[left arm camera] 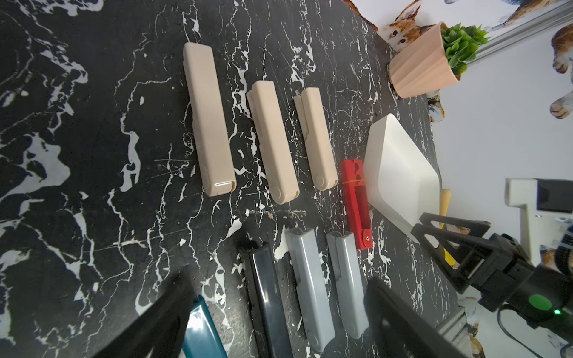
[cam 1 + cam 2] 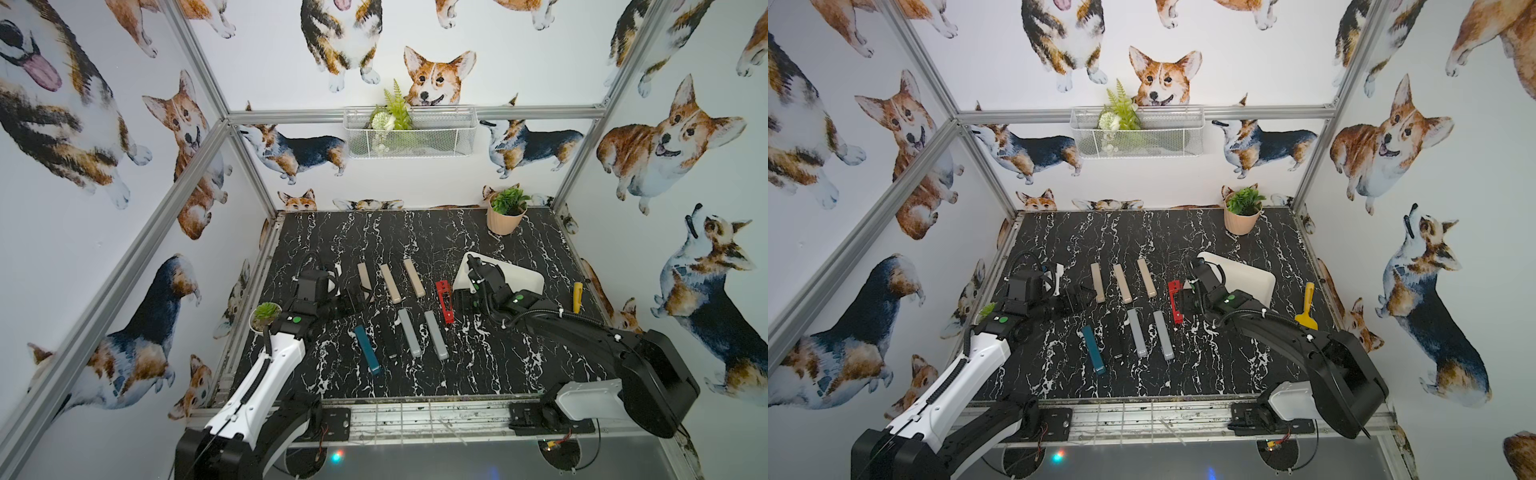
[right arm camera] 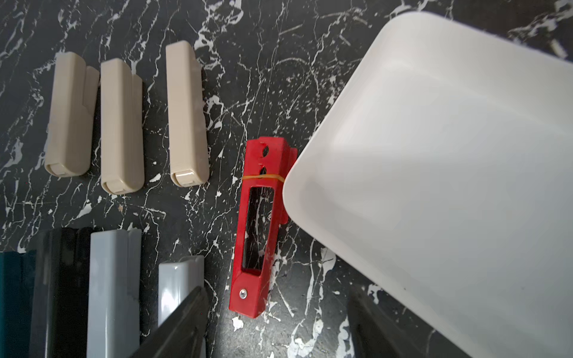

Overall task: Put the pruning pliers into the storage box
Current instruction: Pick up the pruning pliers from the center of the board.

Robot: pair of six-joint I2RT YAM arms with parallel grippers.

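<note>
Pruning pliers (image 2: 436, 336): eight pieces, all lying on the marble surface (image 2: 478, 365), none yet in the storage box (image 2: 523, 278).
Near row, toward the front edge: teal pliers (image 2: 368, 351), black pliers (image 2: 388, 336) and two grey pliers (image 2: 409, 332), side by side. My left pincer (image 1: 279, 279) hangs above this row, jaws spread and empty.
Middle, right of centre: red pliers (image 3: 248, 289), near end lying between the spread jaws of my right pincer (image 3: 277, 291), neither finger touching it.
Far row: three beige pliers (image 2: 390, 282).
Storage box: toward the right edge, empty, one corner just beside the red pliers.
Step in hand, as I judge it: first pick, the red piece. The next move calls for lowering, pinching across its narrow width, and lifting clear of the box's rim.
</note>
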